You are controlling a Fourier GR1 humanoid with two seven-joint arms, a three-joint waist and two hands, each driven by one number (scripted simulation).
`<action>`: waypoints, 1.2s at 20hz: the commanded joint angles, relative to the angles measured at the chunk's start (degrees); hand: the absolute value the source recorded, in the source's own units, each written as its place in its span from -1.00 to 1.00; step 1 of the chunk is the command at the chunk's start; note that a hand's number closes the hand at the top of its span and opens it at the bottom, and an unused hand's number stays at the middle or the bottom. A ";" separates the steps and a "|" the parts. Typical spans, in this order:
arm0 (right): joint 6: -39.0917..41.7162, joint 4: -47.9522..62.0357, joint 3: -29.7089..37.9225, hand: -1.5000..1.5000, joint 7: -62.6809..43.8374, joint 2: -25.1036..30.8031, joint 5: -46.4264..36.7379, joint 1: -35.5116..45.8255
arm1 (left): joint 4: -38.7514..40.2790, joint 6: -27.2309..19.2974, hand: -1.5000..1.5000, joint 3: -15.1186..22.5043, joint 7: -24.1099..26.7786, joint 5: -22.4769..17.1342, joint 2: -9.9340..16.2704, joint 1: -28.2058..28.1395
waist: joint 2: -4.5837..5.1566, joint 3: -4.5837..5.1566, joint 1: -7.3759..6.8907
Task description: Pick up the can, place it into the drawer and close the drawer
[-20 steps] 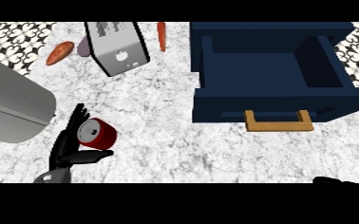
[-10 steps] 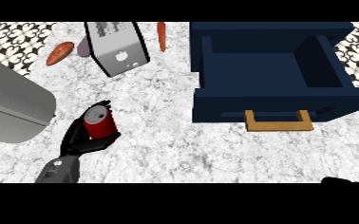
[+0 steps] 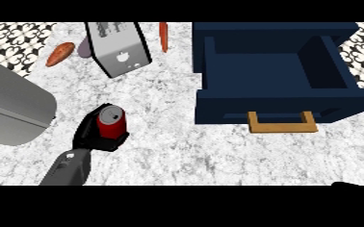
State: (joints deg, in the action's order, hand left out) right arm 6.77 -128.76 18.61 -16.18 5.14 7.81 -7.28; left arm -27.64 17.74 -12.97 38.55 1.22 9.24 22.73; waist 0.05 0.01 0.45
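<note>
We see the left hand (image 3: 95, 133) curled round the red can (image 3: 111, 123), holding it over the marble counter (image 3: 171, 149) toward the left side. The navy drawer (image 3: 274, 101) stands open at the right, its wooden handle (image 3: 281, 123) facing the near edge. Of the right hand (image 3: 348, 184) only a dark sliver shows at the near right corner, and we cannot tell its fingers. A toaster (image 3: 117, 48), a carrot (image 3: 163, 36) and a sweet potato (image 3: 59, 54) lie by the far edge.

White-grey marbled counter (image 3: 185, 154). Toaster (image 3: 118, 48) lies at rear left; 1 sweet potato (image 3: 59, 53) left of toaster, 1 carrot (image 3: 163, 36) right of toaster.
</note>
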 commanded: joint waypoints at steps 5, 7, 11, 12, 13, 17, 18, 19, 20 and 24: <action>0.38 -0.79 -0.28 -1.00 -0.54 0.11 0.01 0.28 | 2.62 -14.55 1.00 -3.63 -0.80 -2.54 -7.60 8.78 | 0.11 0.04 0.55; -0.65 -0.46 1.79 -1.00 -1.74 1.33 0.37 1.80 | 1.24 -15.97 1.00 -4.39 -3.61 -3.88 -7.29 10.22 | -0.01 0.01 0.14; -3.14 -1.01 -3.91 -1.00 -3.41 -0.53 -5.99 4.48 | 1.51 -15.77 1.00 -3.83 -3.57 -4.50 -8.13 14.07 | 0.04 0.03 0.00; -2.15 -2.82 -0.42 -1.00 -5.03 0.98 -2.06 3.25 | -2.53 -16.84 1.00 -2.53 -5.69 -4.43 -8.96 12.46 | -0.12 -0.01 -0.16; -0.88 -0.48 0.20 -1.00 -1.65 0.32 -1.27 1.67 | -0.50 -16.41 1.00 -2.92 -7.35 -4.67 -7.97 15.33 | -0.02 -0.01 0.10; -0.35 -0.27 2.08 -1.00 -0.07 0.76 -0.30 1.09 | -8.67 -18.39 1.00 2.10 -13.55 -4.52 -9.20 15.42 | -0.32 -0.05 -0.47; -0.89 0.72 -1.43 -1.00 1.42 -1.07 -4.52 0.84 | -9.77 -21.60 1.00 6.37 -12.85 -8.01 -9.21 14.70 | -0.32 -0.04 -0.37; -2.22 1.22 -2.37 -1.00 1.86 -2.25 -6.12 1.31 | -9.62 -22.10 1.00 5.64 -16.68 -6.27 -9.21 19.21 | -0.30 -0.05 -0.38; -0.74 -1.49 -0.10 -1.00 0.10 -0.95 -2.71 -0.78 | -16.43 -20.64 1.00 6.56 -19.94 -5.97 -9.22 15.83 | -0.60 -0.08 -0.90; -2.62 1.60 -1.00 -1.00 0.47 -0.89 -5.99 2.81 | -22.74 -23.63 1.00 12.55 -28.74 -9.93 -9.23 19.23 | -0.42 -0.04 -0.79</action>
State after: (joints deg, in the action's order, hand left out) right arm 5.67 -129.19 18.74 -16.38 4.92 4.72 -6.34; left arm -43.38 -3.72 -5.46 17.44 -5.92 0.17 40.06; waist -0.35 -0.03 -0.07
